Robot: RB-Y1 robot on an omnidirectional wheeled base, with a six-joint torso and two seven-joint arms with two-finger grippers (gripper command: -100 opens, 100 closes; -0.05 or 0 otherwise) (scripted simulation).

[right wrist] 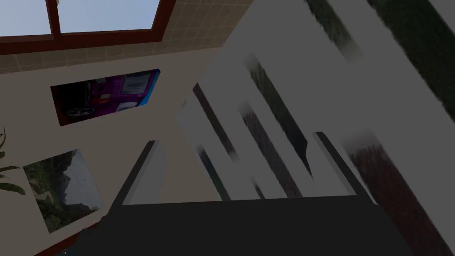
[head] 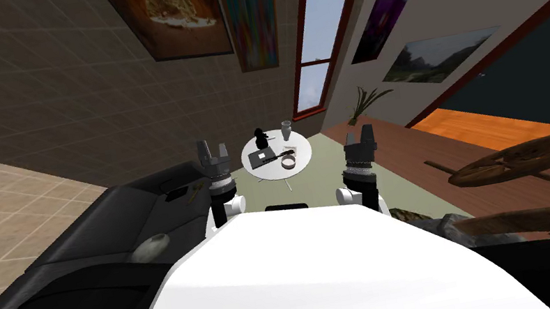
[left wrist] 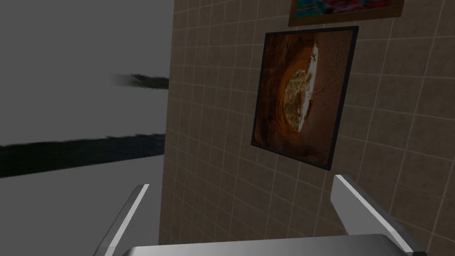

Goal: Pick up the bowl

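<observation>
A small pale bowl (head: 287, 163) sits near the front edge of a round white table (head: 302, 146) ahead of me, beside a dark flat slab (head: 262, 158). On the same table stand a black figurine (head: 259, 139) and a pale cup (head: 287, 130). My left gripper (head: 212, 151) is raised to the left of the table, apart from it; its fingers (left wrist: 133, 209) stand open with nothing between them. To the table's right, my right gripper (head: 358, 136) is also held up, and its fingers (right wrist: 146, 173) are open and empty.
A black sofa (head: 102, 225) runs along my left with a small dark object (head: 176, 194) and a grey rounded cushion (head: 152, 247) on it. A wooden wheel-shaped piece (head: 529, 157) lies at my right. A plant (head: 365, 102) stands behind the table near the window.
</observation>
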